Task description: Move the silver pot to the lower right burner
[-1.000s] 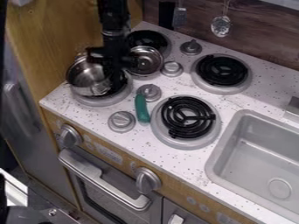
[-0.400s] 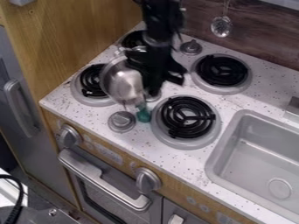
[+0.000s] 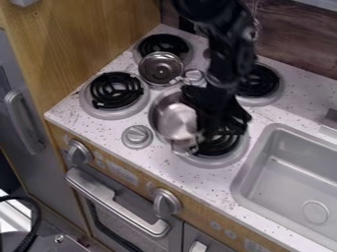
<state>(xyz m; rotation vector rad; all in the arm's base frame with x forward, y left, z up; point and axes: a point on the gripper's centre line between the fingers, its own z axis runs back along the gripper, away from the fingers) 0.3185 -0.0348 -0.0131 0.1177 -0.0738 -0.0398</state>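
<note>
Silver pot (image 3: 176, 119) at the left side of the lower right burner (image 3: 222, 143), partly over its coil, its left part over the tabletop (image 3: 154, 160). Black claw (image 3: 205, 120) at the pot's right side, apparently clenched on its wall near the rim; the exact contact is hidden. A side hold makes sense: it should keep the pot's underside free for setting down. Pot looks tilted, probably from being held at one side only. Mouth faces up and toward the camera. Body round, so no strong long axis; visible outline runs longest from the back of the stove to the front. Handle direction: cannot tell. Control knob (image 3: 137, 136) just beside, to the left. Small silver pan (image 3: 160, 68) behind, between the upper left burner (image 3: 164, 44) and the pot. Lower left burner (image 3: 117, 91) bare. Sink (image 3: 238, 183) off to the right. Judgement: transfer well along; needs a little more travel right, then levelling and lowering. Risk: base catching the coil edge, or pot settling off-centre.
</note>
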